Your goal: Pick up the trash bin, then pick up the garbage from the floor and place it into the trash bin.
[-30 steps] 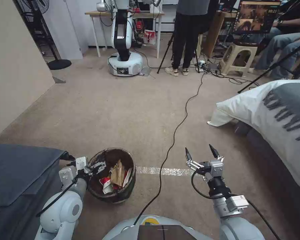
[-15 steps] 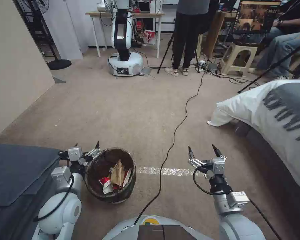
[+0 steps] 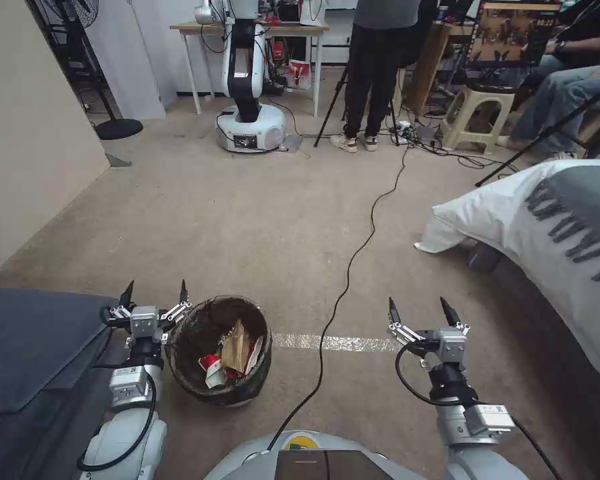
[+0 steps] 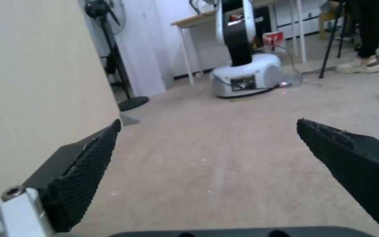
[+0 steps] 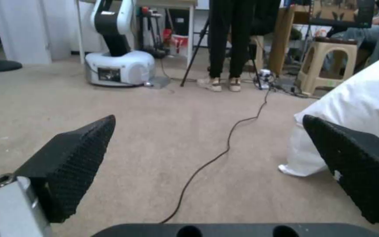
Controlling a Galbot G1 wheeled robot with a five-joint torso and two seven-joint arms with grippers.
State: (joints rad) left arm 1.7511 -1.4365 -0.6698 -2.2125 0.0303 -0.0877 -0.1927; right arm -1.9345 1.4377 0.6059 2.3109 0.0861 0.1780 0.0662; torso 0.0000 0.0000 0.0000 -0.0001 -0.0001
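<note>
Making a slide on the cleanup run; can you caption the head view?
Bin holding litter stands on carpet between open left tool and open right tool.

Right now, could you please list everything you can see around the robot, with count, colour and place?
trash bin: one, dark, on the carpet beside the left claw.
garbage: several pieces, brown paper, red-and-white cups, inside the bin.
floor: beige carpet, pale tape line in front of the robot.
cable: one, black, running across the carpet.
bedding: white and grey, on the right.
cushion: dark grey, on the left.
other robot: one, white, by the far table.
stool: one, beige, far right.
left claw: open, empty, left of the bin's rim.
right claw: open, empty, above the carpet.
</note>
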